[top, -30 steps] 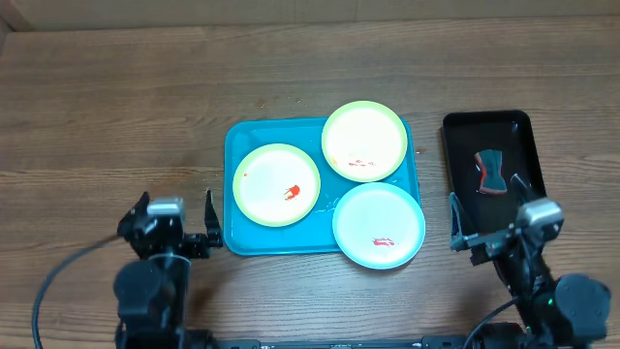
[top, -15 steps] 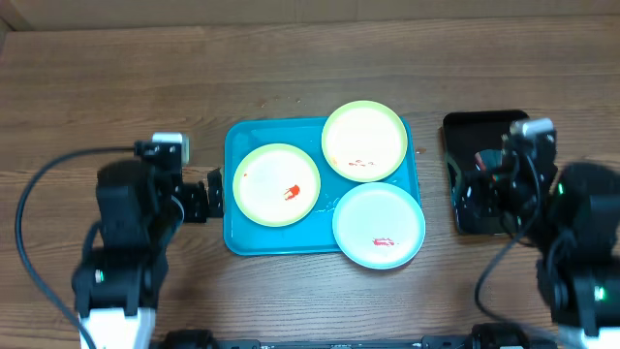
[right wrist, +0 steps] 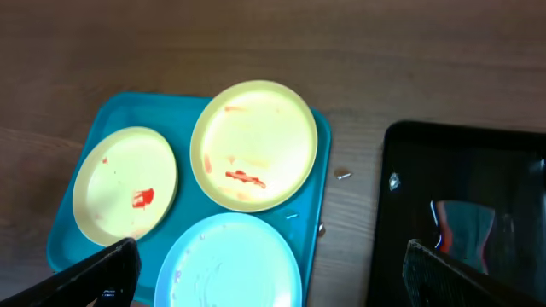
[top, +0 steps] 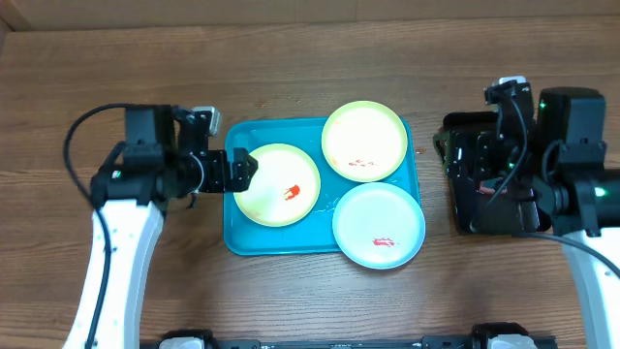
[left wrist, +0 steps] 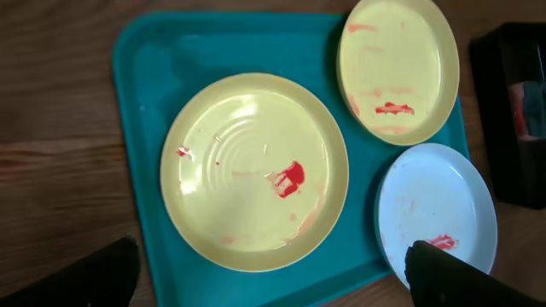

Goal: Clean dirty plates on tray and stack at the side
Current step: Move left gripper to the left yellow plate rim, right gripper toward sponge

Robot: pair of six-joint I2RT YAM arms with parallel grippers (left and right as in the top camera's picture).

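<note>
My left gripper [left wrist: 273,277] is wide open and holds nothing. Seen from overhead, it is above the left part of the tray [top: 232,236], at the edge of the left yellow-green plate [top: 276,184]. This plate lies flat inside the tray and has a red blot a little to the right of its centre.

The second yellow-green plate [top: 364,142] is at the far right corner of the tray, with a thin red smear on its near side. The light-blue plate [top: 379,225] sits at the near right corner, goes out over the rim, and carries a small red mark.

My right gripper [right wrist: 269,273] is also open and empty. It is above the left side of the black tray [right wrist: 401,213], which stands on the wooden table [top: 116,87] to the right, apart from the blue tray. Inside the black tray lies a small red and dark thing [right wrist: 465,228], too blurred to name.
</note>
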